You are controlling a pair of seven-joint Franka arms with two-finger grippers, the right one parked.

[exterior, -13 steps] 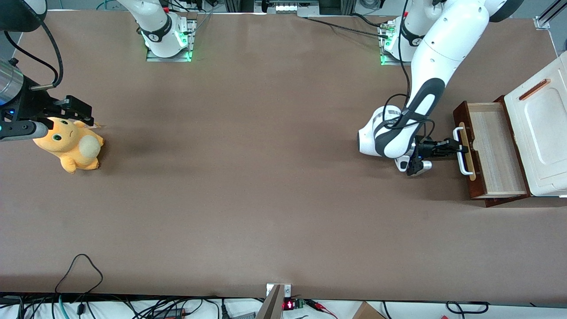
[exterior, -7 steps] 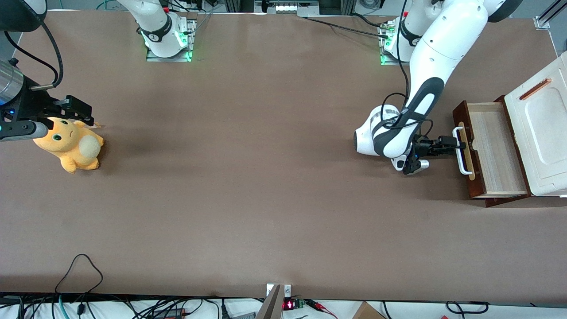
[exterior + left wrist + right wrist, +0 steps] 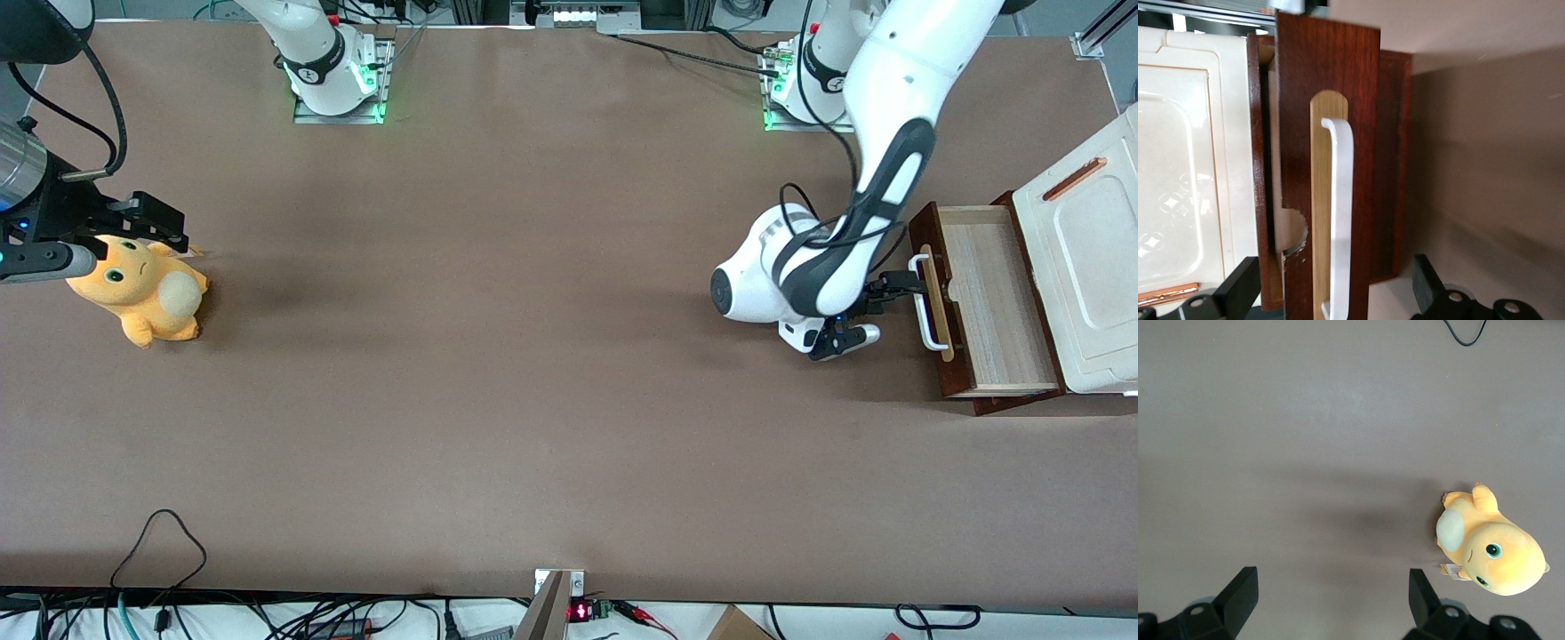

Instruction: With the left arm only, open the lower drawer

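Dark reddish-brown lower drawer (image 3: pixel 987 300) — white handle (image 3: pixel 925 303), pale wood inside; black claw (image 3: pixel 900 284) spread wide; brown table (image 3: pixel 498 356); orange plush toy (image 3: pixel 142 292).

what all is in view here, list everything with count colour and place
lower drawer: one, reddish-brown front, pale wood inside, pulled open at the working arm's end of the table
handle: one, white loop, on the drawer front's pale strip
cabinet top: one, white, orange-brown slot, above the drawer
plush toy: one, orange, toward the parked arm's end
table: one, brown
left arm: one, white and black
gripper: one, black, open, in front of the handle, not gripping it
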